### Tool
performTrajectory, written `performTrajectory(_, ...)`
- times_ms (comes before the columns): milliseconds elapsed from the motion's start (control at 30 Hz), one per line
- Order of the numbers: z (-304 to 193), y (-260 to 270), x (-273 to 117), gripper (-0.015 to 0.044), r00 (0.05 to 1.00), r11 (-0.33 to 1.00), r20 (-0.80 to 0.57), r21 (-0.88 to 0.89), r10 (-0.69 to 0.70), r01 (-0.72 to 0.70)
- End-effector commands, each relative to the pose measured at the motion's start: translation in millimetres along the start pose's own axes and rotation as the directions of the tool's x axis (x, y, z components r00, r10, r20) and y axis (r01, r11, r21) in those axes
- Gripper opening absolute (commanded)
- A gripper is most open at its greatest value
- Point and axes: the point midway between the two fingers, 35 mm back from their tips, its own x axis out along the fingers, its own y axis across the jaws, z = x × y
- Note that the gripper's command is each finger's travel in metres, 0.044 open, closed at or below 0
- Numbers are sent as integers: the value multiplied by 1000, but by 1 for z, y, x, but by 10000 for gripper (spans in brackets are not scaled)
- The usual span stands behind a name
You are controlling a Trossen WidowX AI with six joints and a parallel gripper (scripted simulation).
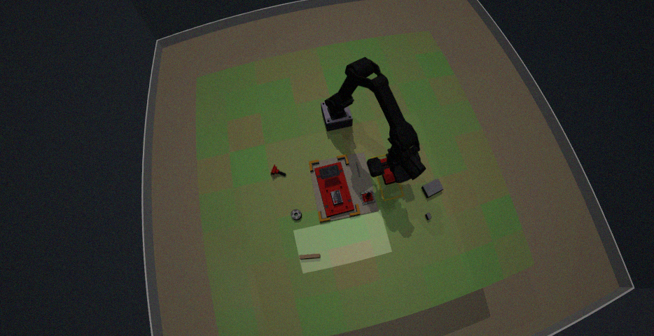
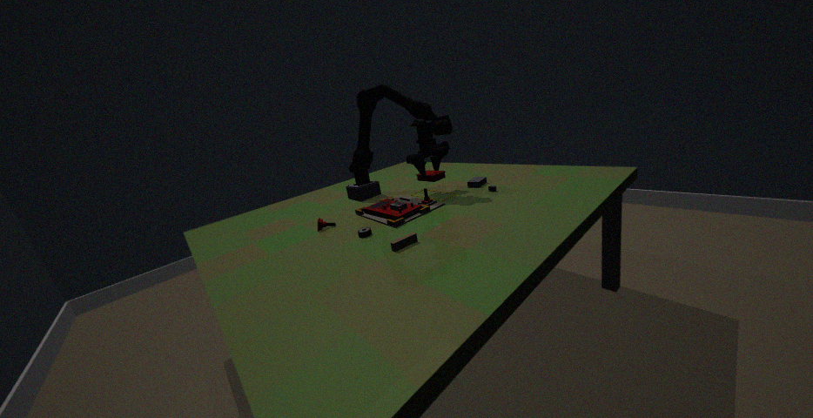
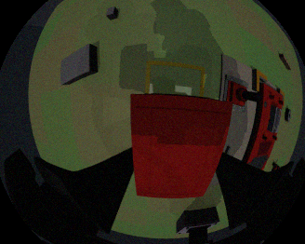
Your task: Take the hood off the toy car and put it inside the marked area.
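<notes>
The hood (image 1: 388,177) (image 2: 430,176) (image 3: 179,149), a flat red slab, is held level in the air. My gripper (image 1: 388,172) (image 2: 430,172) (image 3: 177,155) is shut on it, a finger on each side. The marked area (image 1: 392,198) (image 3: 176,64) is a thin yellow outline on the table. From above, the hood overlaps its robot-side part; in the wrist view its far edge shows beyond the hood, and the rest is hidden. The red toy car (image 1: 323,192) (image 2: 382,209) (image 3: 267,100) sits beside the area with its grey engine block exposed.
A small red piece with a dark post (image 1: 367,196) (image 2: 426,196) stands between the car and the marked area. A grey block (image 1: 432,187) (image 2: 476,181) (image 3: 79,65) and a small dark cube (image 1: 428,215) (image 2: 492,188) (image 3: 112,13) lie on the area's other side. A wooden bar (image 1: 309,256) (image 2: 404,242) lies farther off.
</notes>
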Motion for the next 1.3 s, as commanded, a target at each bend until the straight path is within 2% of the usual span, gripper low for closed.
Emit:
performTrajectory(0, 0, 1, 3, 0, 1000, 1000, 0, 6, 4, -4)
performTrajectory(1267, -1, 0, 33, 0, 1000, 1000, 0, 6, 4, -4)
